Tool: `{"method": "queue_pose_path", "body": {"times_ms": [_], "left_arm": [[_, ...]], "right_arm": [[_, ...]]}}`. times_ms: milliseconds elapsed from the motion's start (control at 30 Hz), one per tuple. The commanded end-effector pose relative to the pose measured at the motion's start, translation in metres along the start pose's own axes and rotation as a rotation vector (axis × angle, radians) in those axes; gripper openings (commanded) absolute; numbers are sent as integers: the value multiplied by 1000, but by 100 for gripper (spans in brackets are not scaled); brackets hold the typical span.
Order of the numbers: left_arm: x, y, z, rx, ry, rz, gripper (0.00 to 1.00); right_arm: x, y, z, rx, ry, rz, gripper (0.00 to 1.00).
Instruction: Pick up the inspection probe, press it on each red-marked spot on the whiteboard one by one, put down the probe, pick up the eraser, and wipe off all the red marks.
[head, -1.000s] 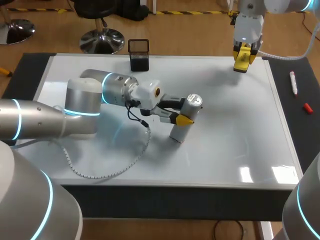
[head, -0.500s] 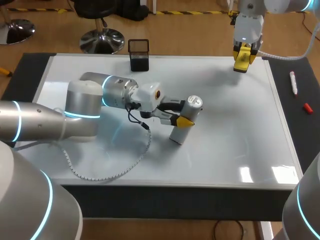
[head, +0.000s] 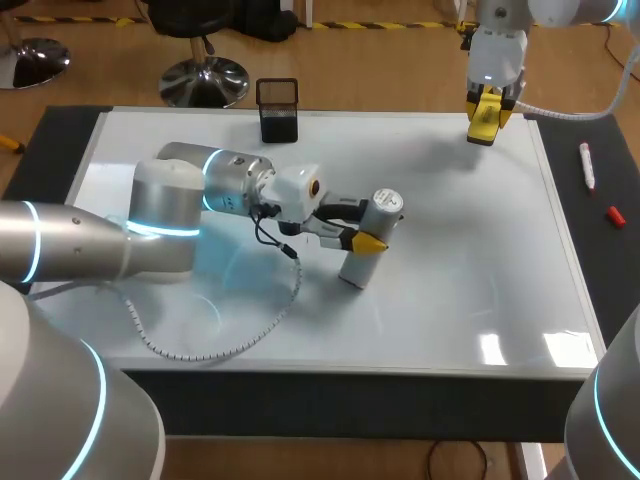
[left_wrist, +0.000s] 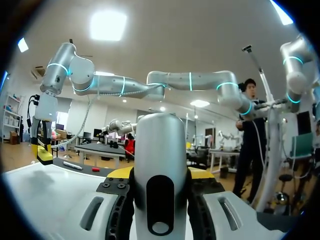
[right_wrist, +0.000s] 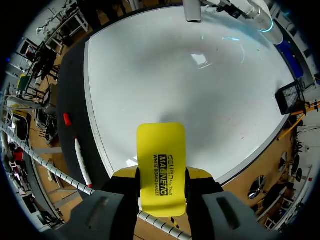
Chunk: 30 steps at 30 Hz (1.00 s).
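Probing step, I judge: my left gripper (head: 365, 233) is clamped on the probe (head: 357, 266), whose foot seems pressed on the whiteboard (head: 470, 260) near its middle. Next I lift and shift to another mark, though I can't make out any red. The right wrist view makes plain that the right gripper (right_wrist: 161, 173) grips the eraser (right_wrist: 161, 150), over the far edge.

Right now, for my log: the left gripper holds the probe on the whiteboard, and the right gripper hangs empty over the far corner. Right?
No: the right gripper is not empty, it is shut on the yellow eraser, as the right wrist view shows. The left gripper does hold the probe on the whiteboard.
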<state>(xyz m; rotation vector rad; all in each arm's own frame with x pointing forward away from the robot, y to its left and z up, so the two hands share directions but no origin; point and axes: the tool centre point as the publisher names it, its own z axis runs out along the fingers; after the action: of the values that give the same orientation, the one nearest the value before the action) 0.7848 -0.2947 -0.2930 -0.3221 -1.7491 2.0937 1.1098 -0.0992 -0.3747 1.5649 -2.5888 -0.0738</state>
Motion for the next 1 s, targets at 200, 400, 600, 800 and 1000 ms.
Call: {"method": "queue_pose_path", "body": {"times_ms": [200,400,600,800,1000], "left_arm": [[1,2,0,-3,-4,1,0],[1,2,0,-3,-4,1,0],[2,0,0,9,-1,2,0],[3,-9,-4,41,-2,-1,0],[-5,-23,-23,43,-50,25,0]], "right_arm": [[0,-1,-2,-1,4,-2,0],[0,-1,-2,-1,4,-2,0],[0,-1,-2,-1,4,-2,0],[0,-1,-2,-1,4,-2,0],[0,-1,-2,-1,4,-2,0]]}}
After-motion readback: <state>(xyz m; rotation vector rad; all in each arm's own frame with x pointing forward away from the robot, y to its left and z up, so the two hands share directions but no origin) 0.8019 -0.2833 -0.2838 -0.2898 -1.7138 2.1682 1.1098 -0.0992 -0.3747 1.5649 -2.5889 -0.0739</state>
